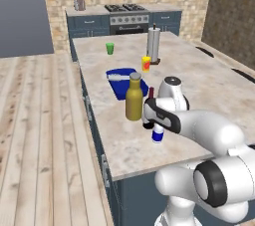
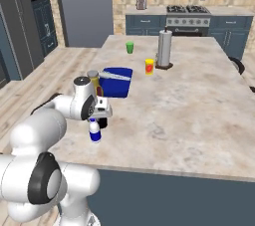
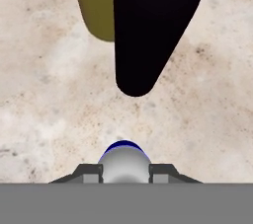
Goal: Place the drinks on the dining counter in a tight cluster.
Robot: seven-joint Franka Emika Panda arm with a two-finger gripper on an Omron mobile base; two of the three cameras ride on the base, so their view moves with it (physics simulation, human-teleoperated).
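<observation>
**Small bottle gripped, being set beside the other two**

Clamped on the white cap of the small bottle (image 1: 158, 134): the gripper (image 3: 125, 168), pointing straight down, one fingertip on each side of the cap in the hand view. Bottle upright near the front edge of the surface (image 1: 199, 78), its base at or just above the marble; cannot tell which from either base view. Probably the last step of the clustering, with this drink being placed or about to be released.

Just beyond it, the wine bottle (image 3: 153, 30), dark, mostly hidden behind the wrist in the base views. Close beside that, the mustard bottle (image 1: 133, 98), tall, grey-capped, upright. Seen from above, these two almost touching, the small bottle near but with a strip of bare marble between.

Next move, as a judgement: nudge the small bottle closer to the pair if a tighter group is wanted, set it down flat, open the jaws, lift straight up. Risk: knocking the wine bottle with the wrist or a finger while closing the gap or withdrawing, since both neighbours stand tall and close.

Further back: a blue tray (image 1: 124, 81) right behind the mustard bottle, limiting room that way. Beyond, a yellow cup (image 1: 146, 63) next to a grey roll holder (image 1: 153, 44), and a green cup (image 1: 110, 48), all well clear of the cluster.
</observation>
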